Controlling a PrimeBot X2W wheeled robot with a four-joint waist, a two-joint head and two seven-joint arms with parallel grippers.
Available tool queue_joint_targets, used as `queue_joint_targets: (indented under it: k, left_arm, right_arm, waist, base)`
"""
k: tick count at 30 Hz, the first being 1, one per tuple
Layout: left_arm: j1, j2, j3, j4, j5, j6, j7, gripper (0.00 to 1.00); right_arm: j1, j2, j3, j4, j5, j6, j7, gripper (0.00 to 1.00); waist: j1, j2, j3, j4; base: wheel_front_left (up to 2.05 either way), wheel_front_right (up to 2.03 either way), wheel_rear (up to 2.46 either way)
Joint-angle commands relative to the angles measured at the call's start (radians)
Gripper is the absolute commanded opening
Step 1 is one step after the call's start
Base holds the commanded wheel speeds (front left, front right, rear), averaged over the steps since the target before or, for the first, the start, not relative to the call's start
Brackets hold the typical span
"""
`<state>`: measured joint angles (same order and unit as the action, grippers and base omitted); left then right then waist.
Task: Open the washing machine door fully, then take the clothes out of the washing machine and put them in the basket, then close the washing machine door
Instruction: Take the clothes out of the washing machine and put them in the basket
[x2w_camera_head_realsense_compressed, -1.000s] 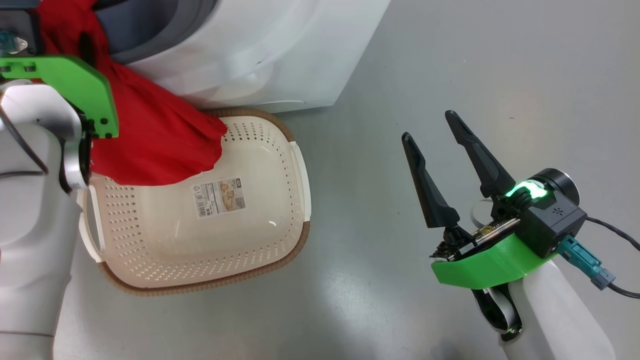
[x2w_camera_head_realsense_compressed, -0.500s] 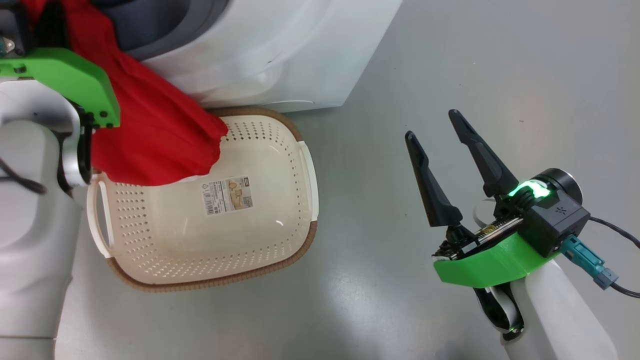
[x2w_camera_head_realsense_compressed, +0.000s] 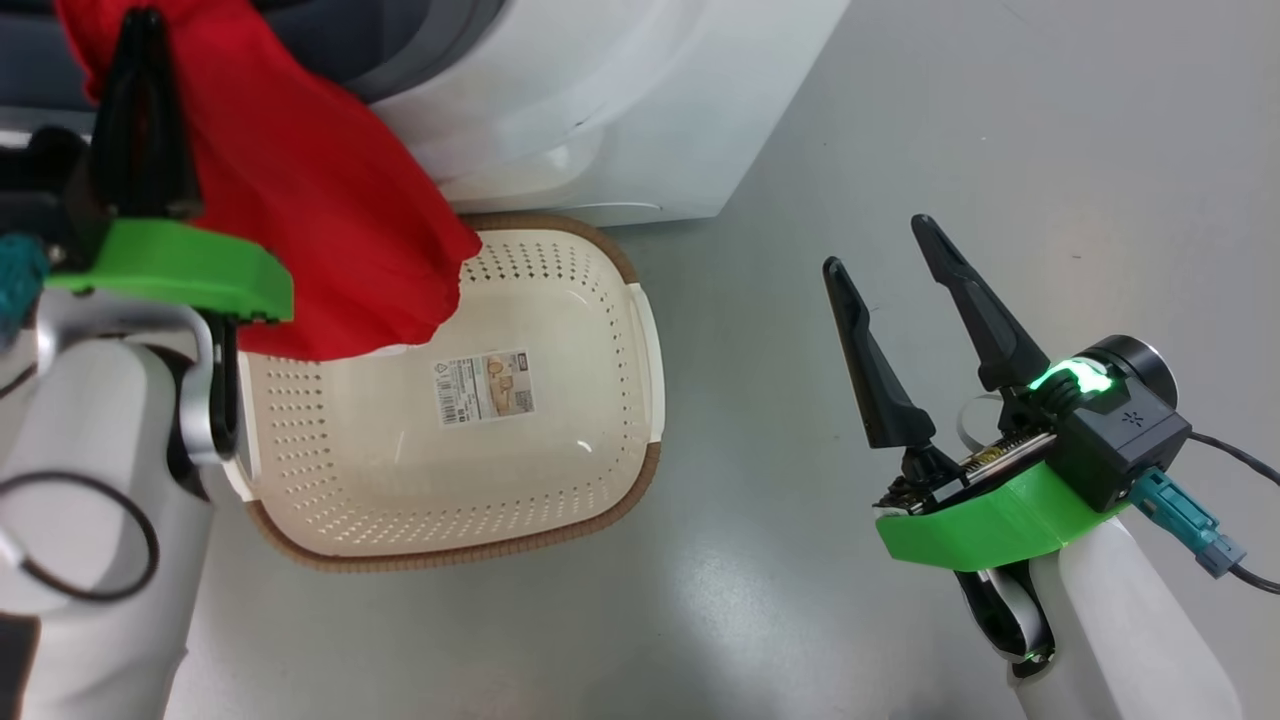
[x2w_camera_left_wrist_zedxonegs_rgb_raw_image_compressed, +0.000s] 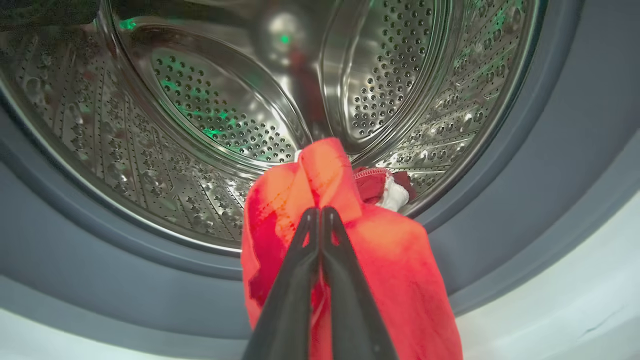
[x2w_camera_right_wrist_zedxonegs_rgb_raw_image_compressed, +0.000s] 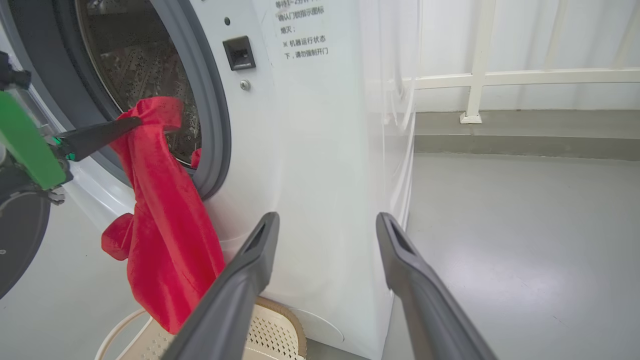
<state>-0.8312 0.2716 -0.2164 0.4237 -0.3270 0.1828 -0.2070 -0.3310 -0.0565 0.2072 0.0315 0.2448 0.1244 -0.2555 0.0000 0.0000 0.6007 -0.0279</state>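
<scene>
- Grey smooth floor (x2w_camera_head_realsense_compressed: 800, 150), glossy in patches; a white railing (x2w_camera_right_wrist_zedxonegs_rgb_raw_image_compressed: 500, 75) and a pale wall ran behind, in the right wrist view.
- The washing machine (x2w_camera_head_realsense_compressed: 620, 100) stood on that floor, its white front toward the robot, mouth uncovered. A latch slot (x2w_camera_right_wrist_zedxonegs_rgb_raw_image_compressed: 239, 52) and a printed notice (x2w_camera_right_wrist_zedxonegs_rgb_raw_image_compressed: 302, 35) sat just beside the opening.
- Grey rubber ring (x2w_camera_left_wrist_zedxonegs_rgb_raw_image_compressed: 525, 175) circled the perforated steel drum (x2w_camera_left_wrist_zedxonegs_rgb_raw_image_compressed: 225, 125).
- Left claw (x2w_camera_left_wrist_zedxonegs_rgb_raw_image_compressed: 320, 212) was at the drum mouth, fingers pressed together and clenched on a fold of the clothes (x2w_camera_head_realsense_compressed: 330, 220).
- That red garment hung from the pinch, draped down across the ring and the machine's front. Its lower end dangled over the far-left corner of the basket (x2w_camera_head_realsense_compressed: 640, 490); I could not tell whether it touched.
- A smaller bunch of red fabric with a white patch (x2w_camera_left_wrist_zedxonegs_rgb_raw_image_compressed: 387, 187) lay at the drum's lip, just behind the held fold.
- The basket sat on the floor close against the foot of the machine, sticker (x2w_camera_head_realsense_compressed: 483, 386) showing on its bottom. The hanging cloth hid part of its far rim, and the pale left forearm (x2w_camera_head_realsense_compressed: 100, 480) covered its left side.
- Right claw (x2w_camera_head_realsense_compressed: 875, 241) was released, fingers spread wide with nothing between them, over bare floor to the right of the basket and well apart from it.
- A teal plug (x2w_camera_head_realsense_compressed: 1185, 520) with a dark cable trailed from the right wrist.
</scene>
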Motion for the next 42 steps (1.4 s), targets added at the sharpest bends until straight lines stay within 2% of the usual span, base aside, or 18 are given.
queue_joint_targets:
  k: [1,10,23,33,42]
  left_arm:
    - [0.032,0.041,0.036,-0.053,-0.001,-0.010,-0.021,0.00]
    - [0.174,0.000,0.034,-0.148,-0.050,-0.034,-0.043,0.00]
    - [0.270,-0.052,-0.005,-0.094,-0.089,-0.049,-0.035,0.00]
    - [0.205,-0.096,-0.033,0.239,-0.176,-0.152,0.046,0.00]
    - [0.087,-0.135,-0.043,0.554,-0.214,-0.199,0.110,0.00]
  right_arm:
    - [0.024,0.006,0.022,-0.022,-0.009,0.006,-0.006,1.00]
    - [0.021,0.006,0.019,-0.023,-0.011,0.006,-0.006,1.00]
    - [0.012,0.006,0.027,-0.020,-0.003,0.006,-0.006,1.00]
    - [-0.003,0.006,0.042,-0.015,0.003,0.006,-0.006,1.00]
    - [-0.011,0.006,0.047,-0.012,0.011,0.006,-0.006,1.00]
  waist:
    - [0.0000,0.0000,0.002,0.005]
    - [0.0000,0.0000,0.009,0.012]
    - [0.0000,0.0000,0.017,0.011]
    - [0.0000,0.0000,0.026,-0.014]
    - [0.0000,0.0000,0.039,-0.042]
  base:
    - [0.00,0.00,0.00]
    - [0.00,0.00,0.00]
    - [0.00,0.00,0.00]
    - [0.00,0.00,0.00]
    - [0.00,0.00,0.00]
